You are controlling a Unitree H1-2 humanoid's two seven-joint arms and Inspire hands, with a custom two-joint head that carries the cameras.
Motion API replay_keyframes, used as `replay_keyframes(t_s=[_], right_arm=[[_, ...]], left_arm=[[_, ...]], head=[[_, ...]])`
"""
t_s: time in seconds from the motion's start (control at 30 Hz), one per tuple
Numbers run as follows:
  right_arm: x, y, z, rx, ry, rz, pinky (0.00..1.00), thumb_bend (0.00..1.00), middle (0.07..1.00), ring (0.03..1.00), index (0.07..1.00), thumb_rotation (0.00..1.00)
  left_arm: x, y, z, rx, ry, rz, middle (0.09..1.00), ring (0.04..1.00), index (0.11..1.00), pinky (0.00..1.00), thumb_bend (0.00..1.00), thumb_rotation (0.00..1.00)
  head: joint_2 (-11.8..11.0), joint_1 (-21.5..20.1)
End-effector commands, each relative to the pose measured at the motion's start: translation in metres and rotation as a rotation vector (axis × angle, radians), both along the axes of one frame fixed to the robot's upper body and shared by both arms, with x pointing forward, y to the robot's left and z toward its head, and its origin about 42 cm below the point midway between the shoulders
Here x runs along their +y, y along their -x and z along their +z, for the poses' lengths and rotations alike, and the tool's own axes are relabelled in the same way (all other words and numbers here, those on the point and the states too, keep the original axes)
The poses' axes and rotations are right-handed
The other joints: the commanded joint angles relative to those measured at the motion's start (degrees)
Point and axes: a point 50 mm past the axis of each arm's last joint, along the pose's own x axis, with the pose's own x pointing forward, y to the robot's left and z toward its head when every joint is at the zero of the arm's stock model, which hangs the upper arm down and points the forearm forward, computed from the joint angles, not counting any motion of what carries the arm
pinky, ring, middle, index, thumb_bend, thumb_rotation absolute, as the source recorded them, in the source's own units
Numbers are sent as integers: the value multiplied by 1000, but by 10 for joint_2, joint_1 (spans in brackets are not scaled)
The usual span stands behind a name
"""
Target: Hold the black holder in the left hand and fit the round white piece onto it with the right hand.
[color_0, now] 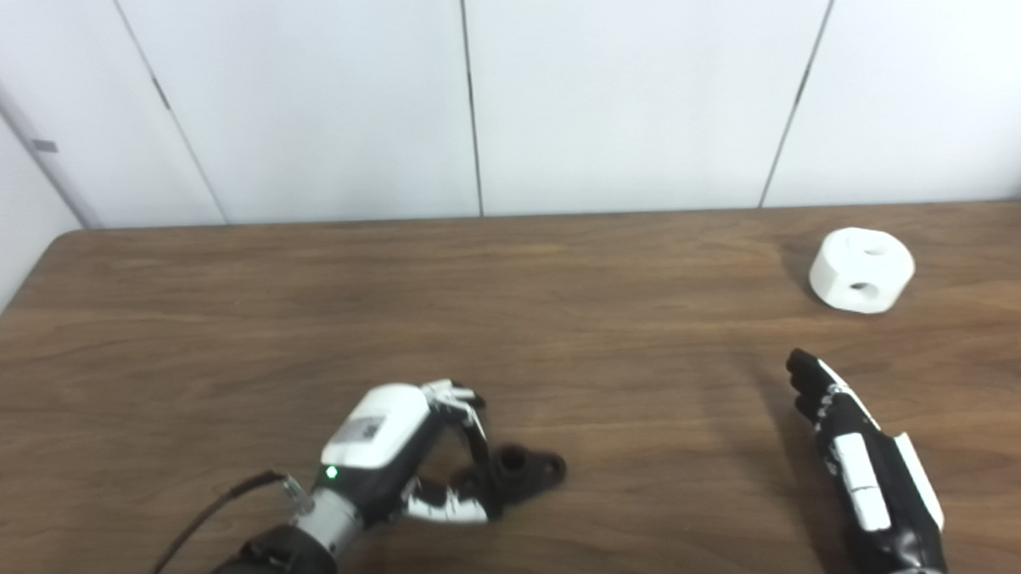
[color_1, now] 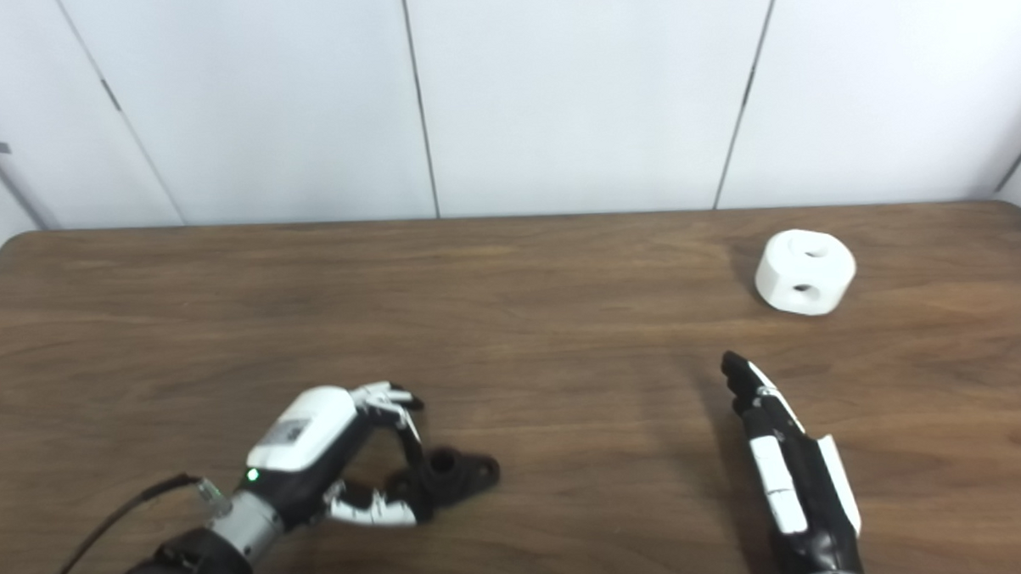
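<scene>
The black holder (color_0: 525, 472) lies flat on the counter (color_0: 512, 321) near the front edge, left of the middle. It looks like a small, rigid moulded part with a raised collar and a flat ear with a hole in it, probably light and hard enough to take a firm pinch. The collar end looks the best place to grip, leaving the ear free. The left hand (color_0: 415, 460) has its fingers (color_0: 473, 424) and thumb curled around that end (whether they already press on it cannot be told), and the holder is not yet lifted.

The round white piece (color_0: 861, 270) sits toward the far right corner, well apart from the holder. It is a squat, smooth block with a hole on top and another in its side, likely stiff plastic and a little slippery, so a grasp across its sides seems safest. The right hand (color_0: 856, 453) is near it, fingers straight and together, holding nothing.

A small grey label shows on the back of the left hand; no writing on it is legible.
</scene>
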Motion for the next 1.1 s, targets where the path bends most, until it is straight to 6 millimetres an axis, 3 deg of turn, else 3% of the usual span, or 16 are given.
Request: replay_keyframes(t_s=[0.0,0.43,0.6,1.07], right_arm=[[12,-2,12,-66,-23,-4,950,564,914,940,880,937],[12,-5,6,-73,-6,-3,961,584,909,939,874,926],[12,-7,5,-60,6,-17,971,607,903,940,869,927],[-4,-12,19,-39,3,-74,1000,583,940,986,915,740]], left_arm=[[-5,12,-12,70,-26,-53,814,895,488,942,513,62],[-13,25,-49,-26,53,-29,803,863,488,890,513,59],[-12,24,-52,-25,73,-26,818,879,488,902,512,60],[-13,26,-63,4,49,-33,839,906,490,925,509,63]], head=[[0,-4],[0,-35],[-10,-46],[-35,-59]])
